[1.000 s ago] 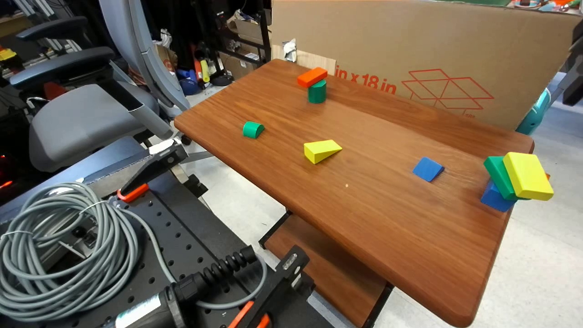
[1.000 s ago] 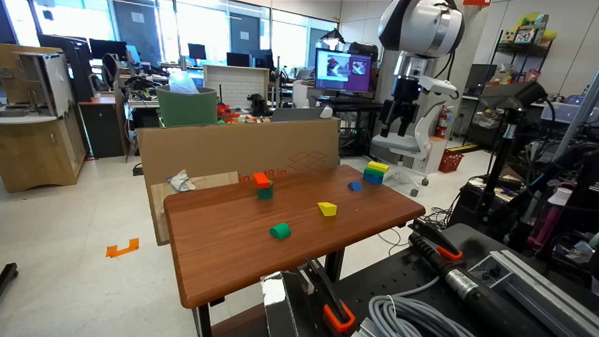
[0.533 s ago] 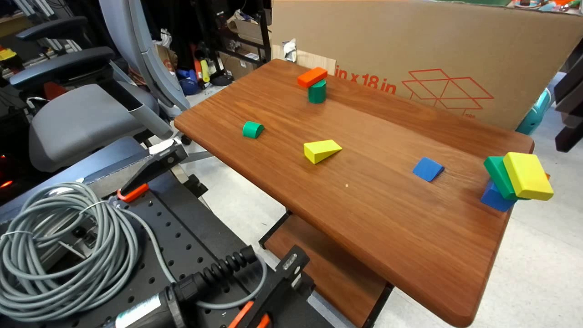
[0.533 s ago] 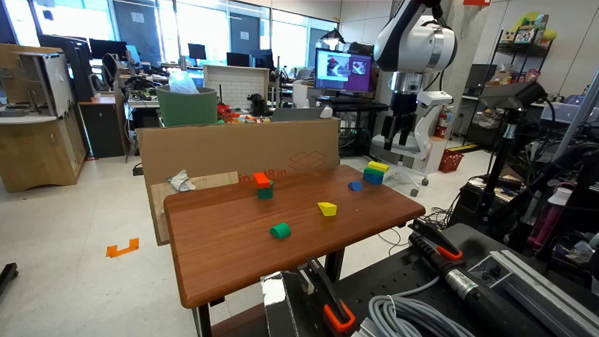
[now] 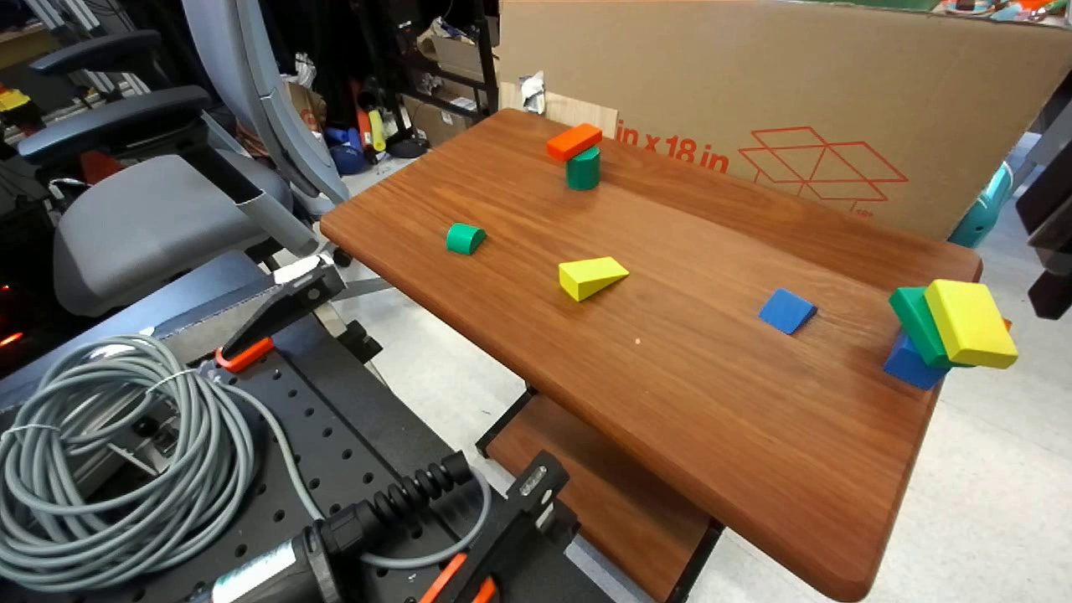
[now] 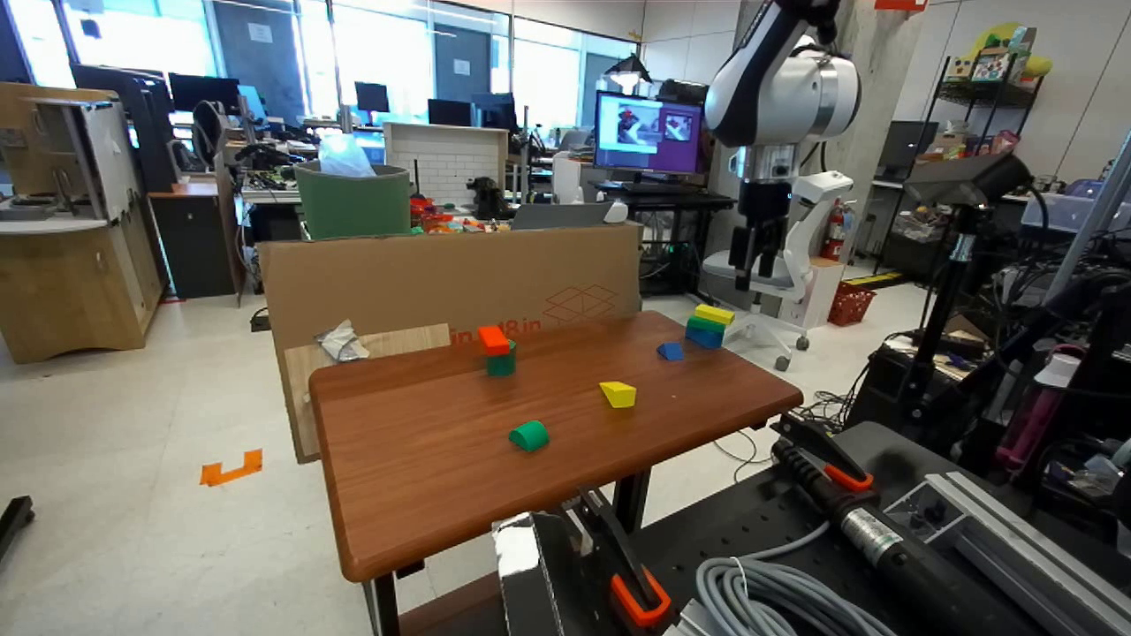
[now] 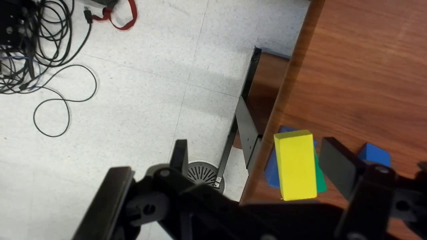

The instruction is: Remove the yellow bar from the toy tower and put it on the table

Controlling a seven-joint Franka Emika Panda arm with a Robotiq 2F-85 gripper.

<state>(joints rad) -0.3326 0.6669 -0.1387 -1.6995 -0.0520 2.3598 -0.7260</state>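
Note:
The yellow bar [image 5: 971, 325] lies flat on top of the toy tower, above a green block [image 5: 913, 318] and a blue block [image 5: 911, 366]. The bar also shows in an exterior view [image 6: 714, 314] and in the wrist view [image 7: 297, 166]. The tower stands close to the edge of the reddish-brown table [image 5: 687, 377]. My gripper [image 6: 755, 276] is open and empty, in the air above the tower. In the wrist view the bar appears between the spread fingers of the gripper [image 7: 255, 148], nearer the right one. A sliver of orange shows behind the bar in an exterior view.
A loose blue block [image 5: 787, 311] lies near the tower. A yellow wedge [image 5: 591, 278] and a green half-round block [image 5: 465, 239] lie farther along. An orange block [image 5: 574, 142] rests on a green block [image 5: 584, 170]. A cardboard sheet [image 6: 424, 283] stands behind the table.
My gripper has come down towards the tower in an exterior view. The blocks have not moved.

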